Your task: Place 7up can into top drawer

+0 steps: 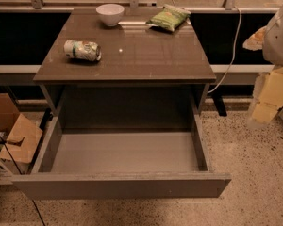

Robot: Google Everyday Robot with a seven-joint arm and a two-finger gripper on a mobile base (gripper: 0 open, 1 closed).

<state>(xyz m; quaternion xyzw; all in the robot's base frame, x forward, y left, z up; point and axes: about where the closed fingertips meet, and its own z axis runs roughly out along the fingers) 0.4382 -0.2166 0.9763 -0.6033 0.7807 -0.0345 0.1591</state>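
The 7up can (82,50) lies on its side on the left part of the brown table top (132,55). The top drawer (122,185) is pulled fully open below the table, and its plain grey inside holds nothing. My gripper (269,98) hangs at the far right edge of the view, beside the table and well away from the can, higher than the table top.
A white bowl (110,13) and a green chip bag (168,18) sit at the back of the table. Cardboard boxes (14,135) stand on the floor at the left. A white cable (231,55) hangs at the right behind the table.
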